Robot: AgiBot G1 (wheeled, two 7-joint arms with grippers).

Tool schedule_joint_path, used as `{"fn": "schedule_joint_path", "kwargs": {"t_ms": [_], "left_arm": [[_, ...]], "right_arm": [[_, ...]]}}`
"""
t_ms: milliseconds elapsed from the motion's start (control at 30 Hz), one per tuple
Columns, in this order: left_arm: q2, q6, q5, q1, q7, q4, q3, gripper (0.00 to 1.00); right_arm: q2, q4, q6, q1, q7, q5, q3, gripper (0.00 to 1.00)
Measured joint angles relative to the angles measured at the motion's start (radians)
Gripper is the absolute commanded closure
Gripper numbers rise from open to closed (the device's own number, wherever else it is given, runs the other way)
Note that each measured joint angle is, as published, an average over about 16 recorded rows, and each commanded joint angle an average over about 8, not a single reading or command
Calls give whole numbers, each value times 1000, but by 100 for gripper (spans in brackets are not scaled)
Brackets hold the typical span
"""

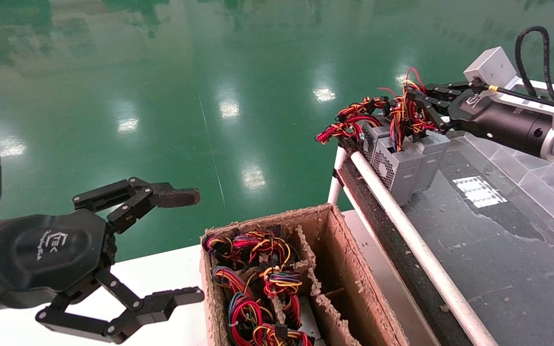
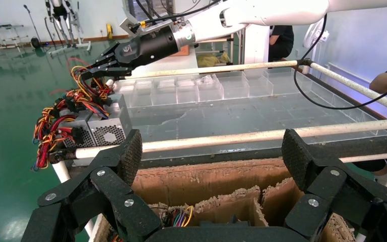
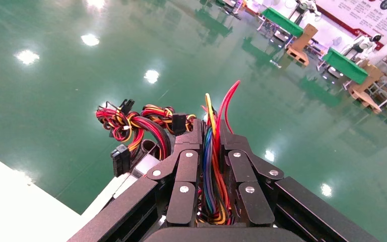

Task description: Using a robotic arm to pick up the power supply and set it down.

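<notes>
My right gripper [image 1: 414,111] is the robotic arm at work, at the far end of the black bench. It is shut on the wire bundle [image 3: 210,166] of the power supply [image 1: 432,156], a grey box that rests on the bench under the fingers. Red, yellow, orange and blue wires run between the closed fingers [image 3: 189,151]. The left wrist view shows that gripper [image 2: 94,73] from afar, over the wires [image 2: 88,88]. My left gripper [image 1: 197,244] hangs open and holds nothing, beside the cardboard box [image 1: 267,218].
One more grey box with a honeycomb grille stands tight against the held one. A white rail [image 1: 416,242] edges the bench [image 1: 498,250]. Clear bins [image 1: 536,173] line its far side. The divided cardboard box holds several wire bundles [image 1: 253,283].
</notes>
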Motion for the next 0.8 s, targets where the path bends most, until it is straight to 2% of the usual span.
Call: {"fn": "schedule_joint_path", "kwargs": {"t_ms": [200,233,800], "left_arm": [[0,0,0,0,0,0,0,0],[0,0,0,0,0,0,0,0],[0,0,0,0,0,0,0,0]], "right_arm": [[-2,-8,2,1,4,-2,-1,8],[-3,-9,2,1,5,-2,-1,0],[8,-15,-20,13,33,12,8,0]]}}
